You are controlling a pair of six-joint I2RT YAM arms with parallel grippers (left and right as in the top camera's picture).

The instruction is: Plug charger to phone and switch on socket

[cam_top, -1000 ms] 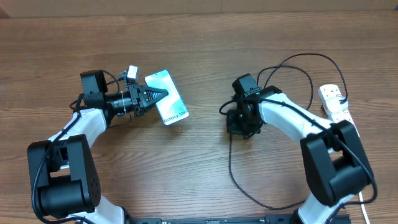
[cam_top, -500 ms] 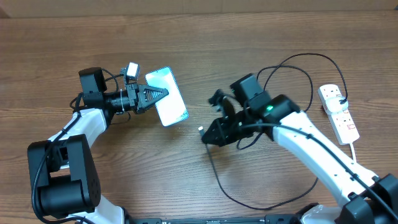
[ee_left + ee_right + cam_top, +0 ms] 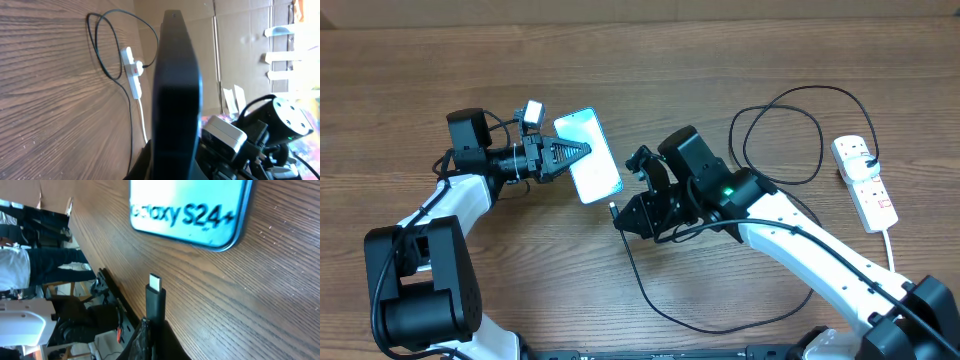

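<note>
- Overhead, the phone (image 3: 600, 175) is held up above the left half of the table (image 3: 720, 40), screen up, its long axis running on a slant from the far left to the near right.
- The left tool (image 3: 578, 152) is closed on the phone's left long edge.
- The right tool (image 3: 623, 216) is clamped shut on the charger (image 3: 613, 208), whose connector tip sits just beside the phone's near end, not touching.
- The right arm is the nearer one to that end. The socket (image 3: 863, 180) lies well apart, at the far right.
- From the left wrist, the phone (image 3: 175, 90) shows edge-on as a dark slab filling the middle, with the socket (image 3: 132, 74) beyond it. The tool's own fingers are hidden.
- From the right wrist, the charger (image 3: 155, 300) stands straight up out of the closed right tool (image 3: 148, 340), aimed at the lettered end of the phone (image 3: 190, 210).
- A gap separates them, and the tip looks offset to the left of that end's middle, so a small sideways correction seems needed before pushing in.
</note>
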